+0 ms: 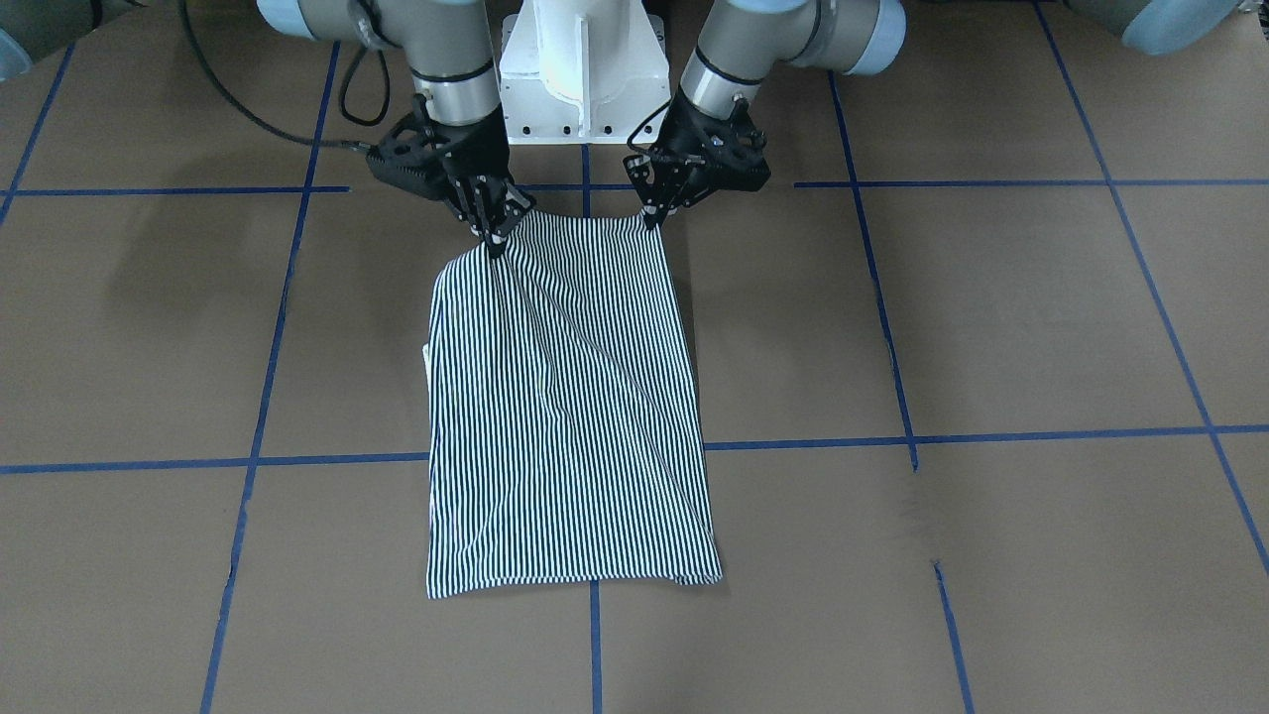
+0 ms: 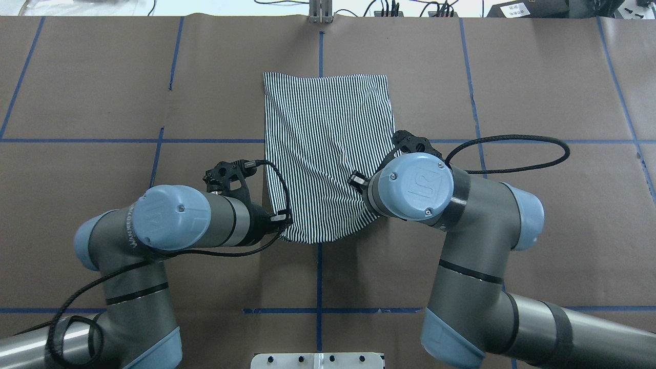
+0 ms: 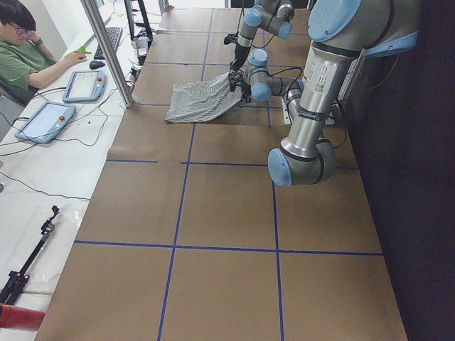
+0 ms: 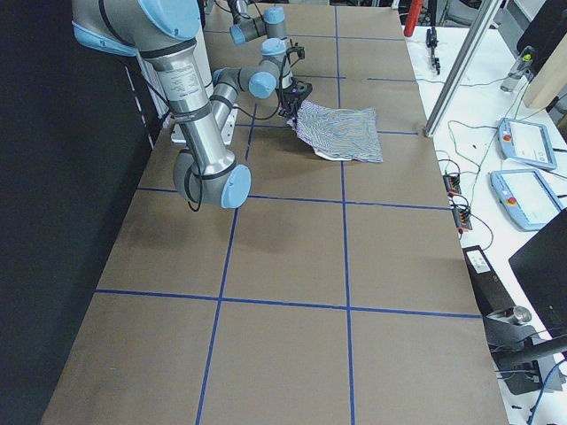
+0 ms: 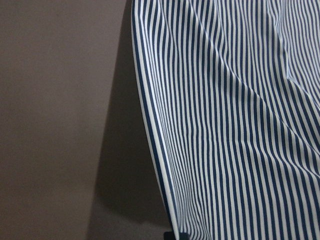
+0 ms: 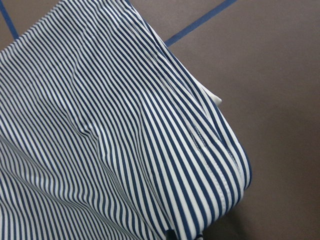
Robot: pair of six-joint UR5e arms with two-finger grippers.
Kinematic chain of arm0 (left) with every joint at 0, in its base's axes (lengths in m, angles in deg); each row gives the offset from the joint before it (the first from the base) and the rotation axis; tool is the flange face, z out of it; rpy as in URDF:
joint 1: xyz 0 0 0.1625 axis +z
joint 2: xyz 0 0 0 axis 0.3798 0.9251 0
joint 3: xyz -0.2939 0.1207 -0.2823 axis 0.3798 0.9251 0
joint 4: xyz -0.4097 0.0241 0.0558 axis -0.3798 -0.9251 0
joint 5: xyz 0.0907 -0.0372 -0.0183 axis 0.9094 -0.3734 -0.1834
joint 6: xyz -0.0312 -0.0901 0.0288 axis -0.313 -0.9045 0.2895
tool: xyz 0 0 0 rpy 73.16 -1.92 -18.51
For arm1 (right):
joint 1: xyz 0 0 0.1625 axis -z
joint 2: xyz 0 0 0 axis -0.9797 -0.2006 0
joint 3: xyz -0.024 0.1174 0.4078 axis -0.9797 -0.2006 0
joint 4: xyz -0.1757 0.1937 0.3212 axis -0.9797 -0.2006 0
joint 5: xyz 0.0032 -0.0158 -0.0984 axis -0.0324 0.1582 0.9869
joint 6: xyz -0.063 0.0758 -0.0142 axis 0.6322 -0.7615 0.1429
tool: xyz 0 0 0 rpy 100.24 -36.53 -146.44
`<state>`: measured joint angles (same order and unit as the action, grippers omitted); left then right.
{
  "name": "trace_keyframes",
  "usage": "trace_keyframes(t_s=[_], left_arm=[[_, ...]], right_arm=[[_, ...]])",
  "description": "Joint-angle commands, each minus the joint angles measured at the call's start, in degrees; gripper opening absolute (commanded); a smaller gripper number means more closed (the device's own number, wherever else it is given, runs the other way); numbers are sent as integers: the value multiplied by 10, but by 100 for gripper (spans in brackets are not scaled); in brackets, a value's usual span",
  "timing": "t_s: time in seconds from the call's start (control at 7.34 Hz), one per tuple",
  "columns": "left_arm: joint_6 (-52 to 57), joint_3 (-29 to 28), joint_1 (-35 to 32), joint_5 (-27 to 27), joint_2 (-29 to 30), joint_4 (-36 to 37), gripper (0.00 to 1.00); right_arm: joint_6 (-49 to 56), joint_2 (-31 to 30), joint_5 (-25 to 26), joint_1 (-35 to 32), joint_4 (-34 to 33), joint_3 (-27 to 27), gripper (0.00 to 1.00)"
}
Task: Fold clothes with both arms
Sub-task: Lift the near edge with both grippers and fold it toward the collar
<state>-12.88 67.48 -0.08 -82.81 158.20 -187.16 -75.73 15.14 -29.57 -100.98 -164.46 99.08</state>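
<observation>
Striped polo shirt (image 1: 565,416), already folded lengthwise into a narrow strip on the surface (image 1: 991,327), has its robot-side corners lifted, clamped by left pincer (image 1: 657,216) and right pincer (image 1: 493,236); crosswise fold apparently remains.

The navy-and-white striped polo shirt (image 1: 565,416), folded into a long narrow panel, stretches straight out from the white pedestal base (image 1: 583,69), its far end flat on the surface (image 1: 991,327). The edge nearest the base is lifted. The left pincer (image 1: 656,216) pinches one corner and the right pincer (image 1: 493,238) the other, with diagonal creases running from them.
</observation>
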Motion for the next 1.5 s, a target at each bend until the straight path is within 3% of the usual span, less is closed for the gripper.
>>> trace_keyframes(t_s=[0.0,0.27,0.55,0.68,0.95,1.36], left_arm=[[0,187,1,-26,9,219,0],[19,166,-2,-23,17,226,0],[69,69,-55,-23,72,207,0],[76,12,-72,-22,87,164,0],[103,-77,-101,-22,88,84,0],[115,-166,-111,-20,103,21,0]], right_arm=[[-30,6,0,39,-104,113,0],[-29,4,3,42,-103,99,0],[-20,13,6,31,-83,48,0],[-18,13,7,15,-56,18,0],[-18,21,7,-9,8,-57,0],[-15,60,8,-36,106,-193,0]])
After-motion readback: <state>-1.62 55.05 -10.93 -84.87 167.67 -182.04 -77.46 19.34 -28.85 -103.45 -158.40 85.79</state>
